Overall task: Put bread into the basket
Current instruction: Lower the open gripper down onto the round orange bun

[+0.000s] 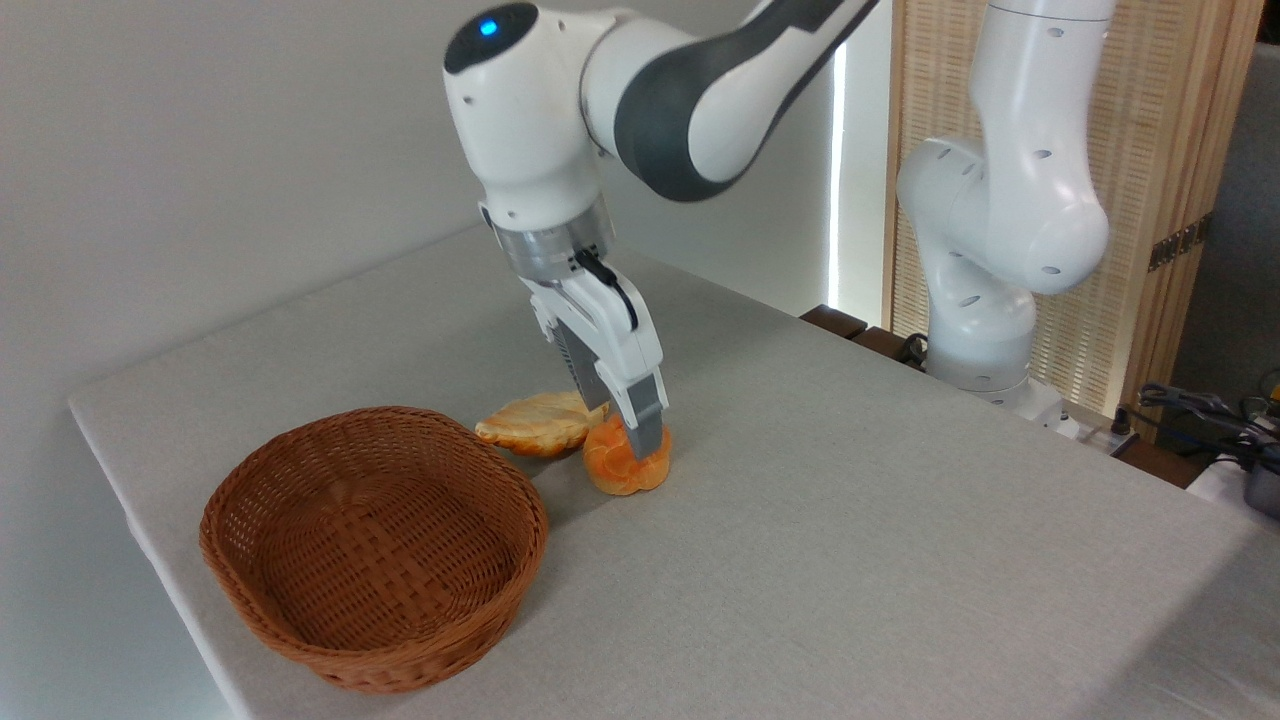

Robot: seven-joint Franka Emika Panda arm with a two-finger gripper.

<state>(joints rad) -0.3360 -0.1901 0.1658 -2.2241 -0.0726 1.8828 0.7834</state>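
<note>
The bread [622,468], a small round orange bun with a swirled top, sits on the grey table [850,520] just right of the basket. My gripper [628,432] reaches down onto it from above. One grey finger [647,420] hangs over the bun's near right side; the other finger shows above and behind the bun. The jaws are open over the bun, which still rests on the table. The basket [375,545], an oval brown wicker one with low sides, stands empty at the front left.
A flatter, paler leaf-shaped pastry [540,422] lies touching the bun's left side, between it and the basket's far rim. The arm's white base [985,340] stands at the back right. Cables [1200,405] lie beyond the table's right edge.
</note>
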